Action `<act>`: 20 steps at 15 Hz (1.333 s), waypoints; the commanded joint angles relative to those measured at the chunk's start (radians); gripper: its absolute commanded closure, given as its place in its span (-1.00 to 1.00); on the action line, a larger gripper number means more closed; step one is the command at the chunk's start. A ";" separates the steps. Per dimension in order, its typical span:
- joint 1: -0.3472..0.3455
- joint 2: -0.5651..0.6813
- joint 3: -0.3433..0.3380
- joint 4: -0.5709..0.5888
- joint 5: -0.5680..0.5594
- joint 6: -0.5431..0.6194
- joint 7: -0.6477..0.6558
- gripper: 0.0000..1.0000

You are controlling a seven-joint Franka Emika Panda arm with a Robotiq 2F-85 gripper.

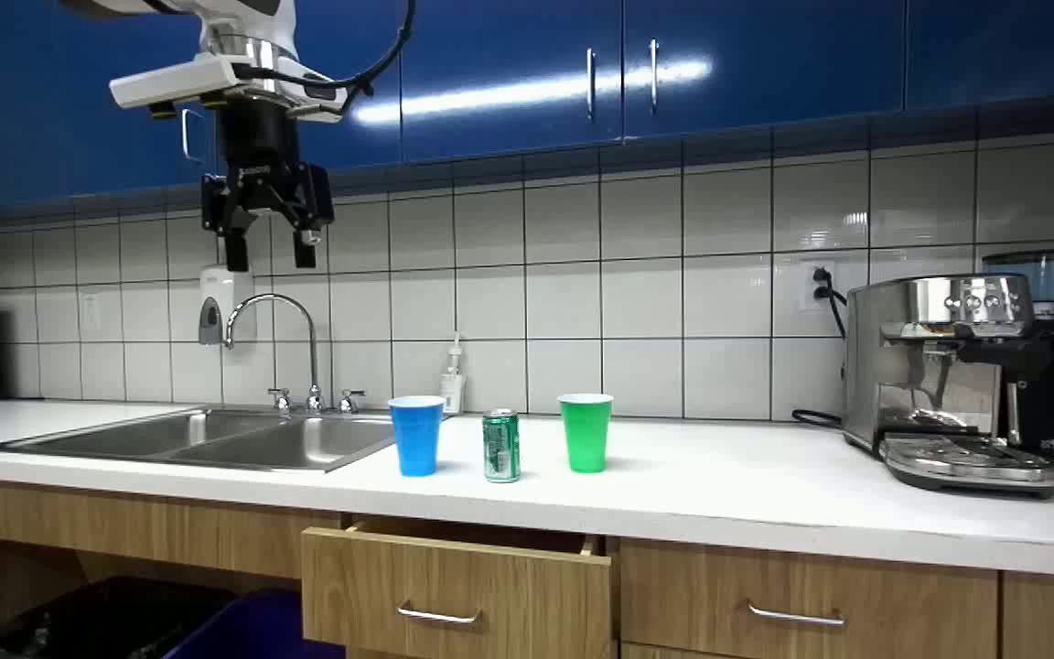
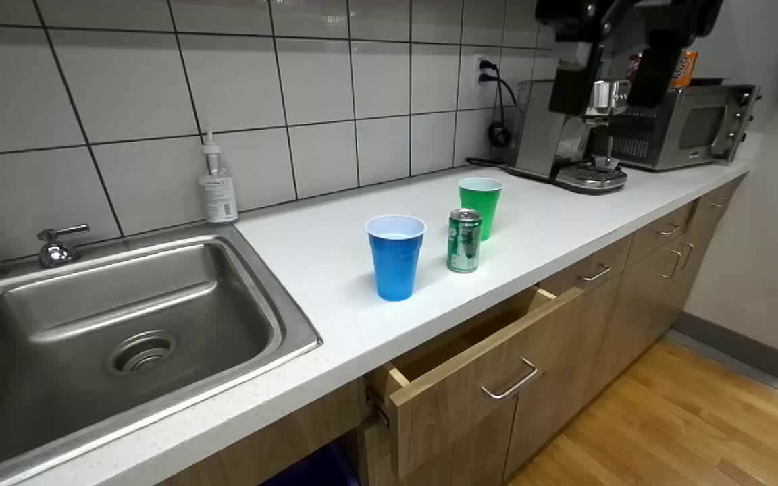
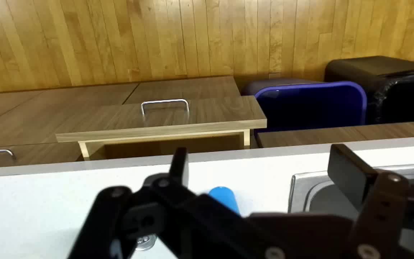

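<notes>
My gripper (image 1: 271,256) is open and empty, high above the counter, pointing down. It also shows in an exterior view (image 2: 613,91) and in the wrist view (image 3: 259,158). A blue cup (image 1: 416,437) stands upright on the white counter (image 1: 710,476). It also shows in an exterior view (image 2: 396,263) and partly behind the gripper in the wrist view (image 3: 225,198). A green soda can (image 1: 501,447) stands beside it, also in an exterior view (image 2: 464,243). A green cup (image 1: 586,435) stands beyond the can; it shows in an exterior view too (image 2: 482,196).
A wooden drawer (image 1: 458,590) stands pulled out below the cups. A steel sink (image 2: 159,297) with a faucet (image 1: 312,352) is set in the counter. A coffee machine (image 1: 939,357) stands at one end. Blue cabinets (image 1: 509,73) hang above. A purple bin (image 3: 311,104) stands underneath.
</notes>
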 commanded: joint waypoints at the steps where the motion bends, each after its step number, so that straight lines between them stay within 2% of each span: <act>1: 0.007 0.002 -0.006 0.001 -0.003 -0.001 0.002 -1.00; 13: 0.007 0.002 -0.006 0.001 -0.003 -0.001 0.002 -1.00; 20: -0.007 0.034 -0.031 -0.050 -0.062 0.086 -0.050 -1.00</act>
